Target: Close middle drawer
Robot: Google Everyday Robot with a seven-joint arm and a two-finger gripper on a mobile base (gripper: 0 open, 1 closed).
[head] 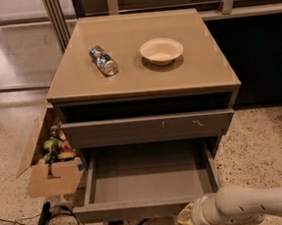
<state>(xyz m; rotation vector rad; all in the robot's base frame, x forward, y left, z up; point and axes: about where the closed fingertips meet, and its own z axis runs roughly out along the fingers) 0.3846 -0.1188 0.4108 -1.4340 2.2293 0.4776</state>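
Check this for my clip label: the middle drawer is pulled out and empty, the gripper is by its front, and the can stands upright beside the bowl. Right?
Not quite: the camera view shows the can lying on its side beside the bowl. The rest holds: the middle drawer is out and empty, the gripper low by its front, right of centre.

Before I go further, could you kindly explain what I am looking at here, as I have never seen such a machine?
One camera looks down on a cabinet. The white arm at lower right belongs to a mobile robot; its gripper sits at the front of the open middle drawer, whose grey inside shows. The scuffed drawer above is pushed in. On top lie a can on its side and a bowl. Nothing is seen held.
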